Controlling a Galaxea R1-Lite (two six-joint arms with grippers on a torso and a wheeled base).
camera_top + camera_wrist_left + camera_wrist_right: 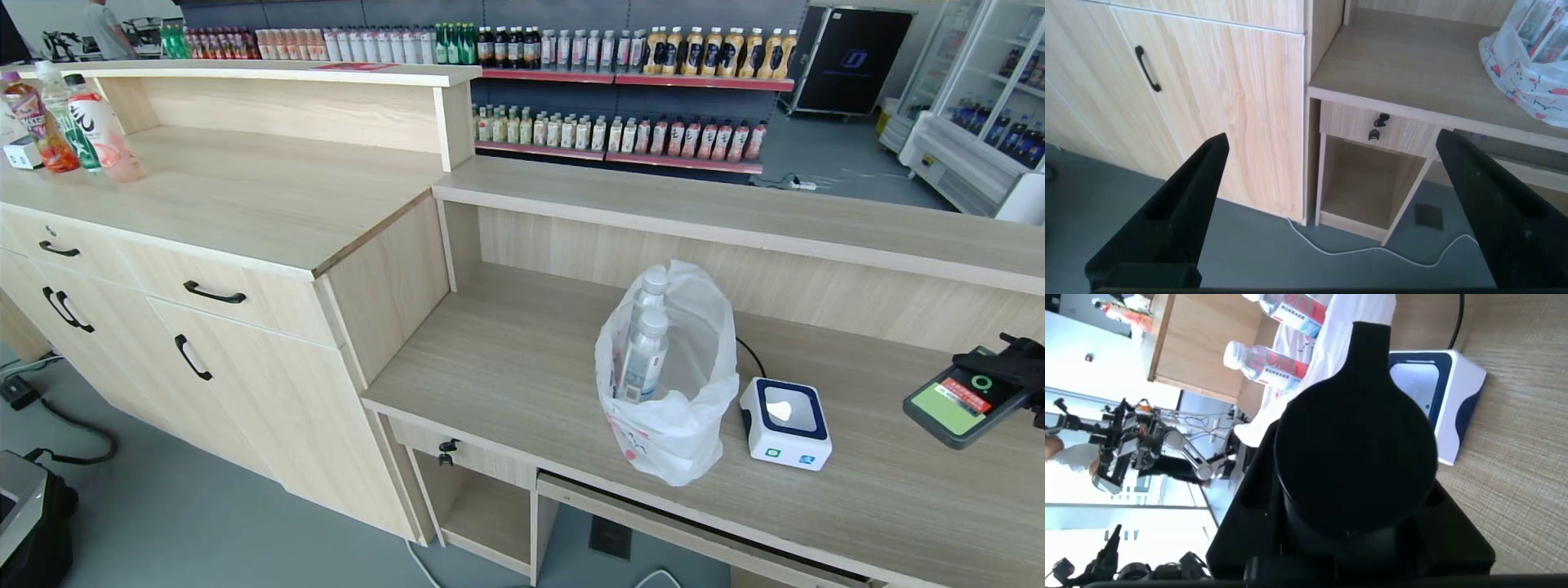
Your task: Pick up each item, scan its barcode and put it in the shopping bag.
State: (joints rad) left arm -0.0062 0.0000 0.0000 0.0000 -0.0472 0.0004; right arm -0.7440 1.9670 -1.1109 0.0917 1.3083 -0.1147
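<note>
Shopping bag (682, 433) holds two bottles (643, 353); left end effector (1331, 139) spread, right end effector (1002, 361) unclear.

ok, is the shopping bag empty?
No, two clear bottles stand upright inside the shopping bag, next to the barcode scanner.

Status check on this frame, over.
Left hand open, empty. Right hand by payment terminal. Two bottles in shopping bag beside scanner; three bottles wait on raised counter.
</note>
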